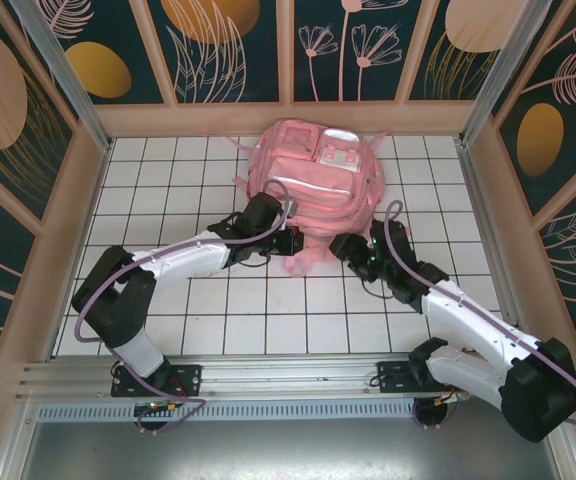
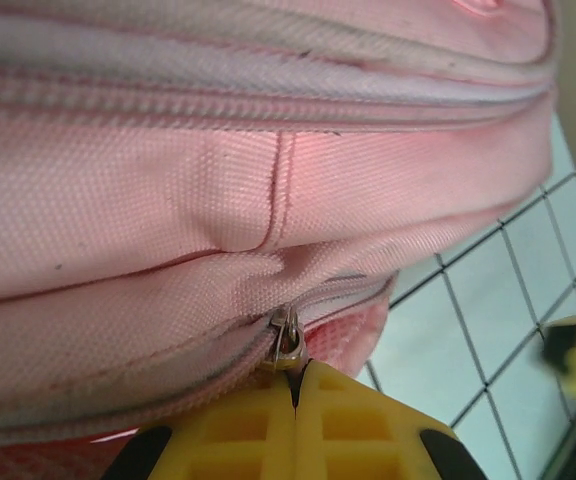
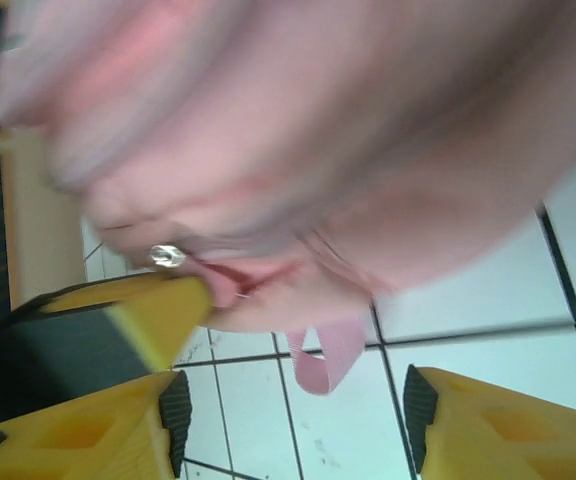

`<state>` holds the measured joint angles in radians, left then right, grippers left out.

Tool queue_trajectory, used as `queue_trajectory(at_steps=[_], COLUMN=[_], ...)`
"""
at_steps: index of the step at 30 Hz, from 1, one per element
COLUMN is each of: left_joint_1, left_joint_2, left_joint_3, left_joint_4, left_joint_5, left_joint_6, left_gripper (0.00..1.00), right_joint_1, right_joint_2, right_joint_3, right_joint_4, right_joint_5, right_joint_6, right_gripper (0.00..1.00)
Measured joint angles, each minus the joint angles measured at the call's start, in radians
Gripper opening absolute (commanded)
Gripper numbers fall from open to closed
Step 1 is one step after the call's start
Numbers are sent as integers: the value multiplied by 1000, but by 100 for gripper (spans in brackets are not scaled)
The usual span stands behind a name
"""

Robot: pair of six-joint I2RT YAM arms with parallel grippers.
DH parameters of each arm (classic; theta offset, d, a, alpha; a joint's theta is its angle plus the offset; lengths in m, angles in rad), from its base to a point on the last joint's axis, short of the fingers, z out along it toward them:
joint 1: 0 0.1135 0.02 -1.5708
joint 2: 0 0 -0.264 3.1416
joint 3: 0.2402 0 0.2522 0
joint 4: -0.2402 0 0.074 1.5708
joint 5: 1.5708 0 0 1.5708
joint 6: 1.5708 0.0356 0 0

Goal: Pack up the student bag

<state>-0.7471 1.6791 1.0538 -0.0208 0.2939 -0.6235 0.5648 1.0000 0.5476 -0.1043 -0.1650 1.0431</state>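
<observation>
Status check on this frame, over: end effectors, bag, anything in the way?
Left end effector shut on zip pull. Right end effector open beside bag. Bag lying far centre. Loose strap end in front of right end effector.

Robot lab test cell is showing here: white gridded table [image 1: 168, 200] is sitting boxed in by wood-framed panels [image 1: 233, 50] with dark leaf-print wallpaper, aluminium rail [image 1: 288, 375] is running along its near edge, carrying two arm bases [image 1: 158, 380].

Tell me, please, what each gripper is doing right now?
Left gripper: closed on the zipper pull.
Right gripper: open, holding nothing.
</observation>
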Motion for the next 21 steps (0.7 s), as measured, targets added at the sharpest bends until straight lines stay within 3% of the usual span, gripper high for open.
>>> queue_trajectory(at_steps=[5,11,16,21], left_joint_1=[-30,-41,-40,-40], left_joint_2=[31,32,32,33], left_joint_3=[30,39,40,58], left_joint_4=[29,37,35,27], left_joint_5=[40,50,59,71], left_joint_6=[-27,-44,-44,-43], left_gripper=[0,0,0,0], right_joint_1=[-3,-15,-55,-80], right_joint_2=[19,139,208,241], right_joint_3=[-27,-27,-26,-2], right_joint_4=[135,258,275,281], right_joint_5=[7,22,51,74], right_joint_6=[137,169,162,118], right_gripper=[62,60,45,51])
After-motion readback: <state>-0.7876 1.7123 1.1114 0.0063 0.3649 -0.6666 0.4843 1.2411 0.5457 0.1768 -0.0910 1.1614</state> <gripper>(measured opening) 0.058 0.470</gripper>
